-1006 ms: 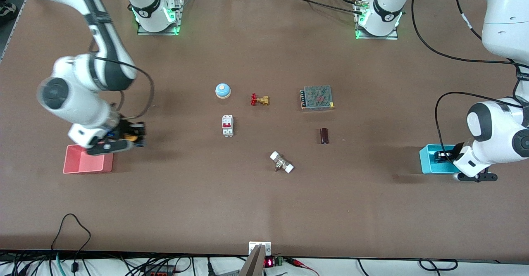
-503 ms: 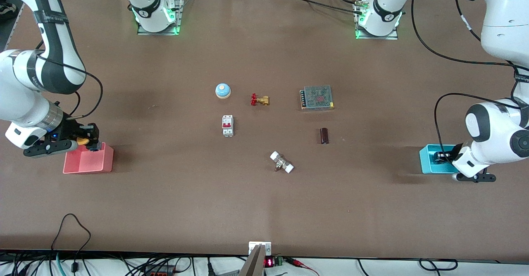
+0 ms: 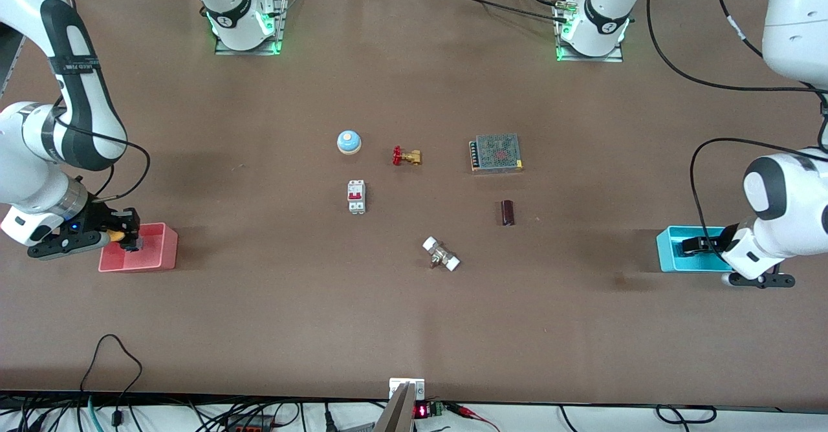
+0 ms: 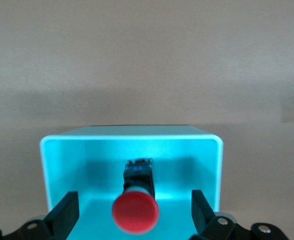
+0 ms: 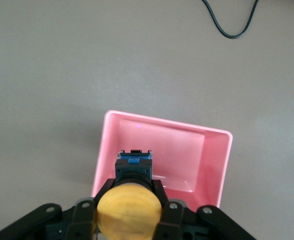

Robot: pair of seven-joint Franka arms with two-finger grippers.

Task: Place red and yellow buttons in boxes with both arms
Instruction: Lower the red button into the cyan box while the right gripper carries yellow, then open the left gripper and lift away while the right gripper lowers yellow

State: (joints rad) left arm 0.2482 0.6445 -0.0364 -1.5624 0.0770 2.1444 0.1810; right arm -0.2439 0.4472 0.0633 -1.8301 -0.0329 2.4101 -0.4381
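I have both arms out at the two ends of the brown surface (image 3: 414, 328), and I judge this to be the release step on each side.

My right end effector (image 5: 129, 212) is clamped on the orange-yellow mushroom-capped push-button (image 5: 129, 209), its fingers (image 5: 102, 192) pressed against the dark body just under the cap. It hangs over the small pink-red rectangular plastic bin (image 5: 214, 165) at the right arm's end of the surface; in the right wrist view the button sits above the bin's edge, not above its middle, with the bin floor bare beneath it. What I think this side calls for next is a short carry inward so the cap is well inside the walls, then parting the fingers and lifting straight up.

My left end effector (image 4: 134, 220) is over the small cyan-blue rectangular plastic bin (image 4: 212, 150) at the left arm's end. Its fingers (image 4: 66, 212) stand wide apart on either side of the red mushroom-capped push-button (image 4: 135, 212), touching neither cap nor body. The button appears to lie inside the bin on its floor, cap toward my wrist camera, so I take this one as already placed. The next move here, as I judge it, is a clean rise without brushing the cap or the bin wall.

The other parts in the middle of the surface need no handling.
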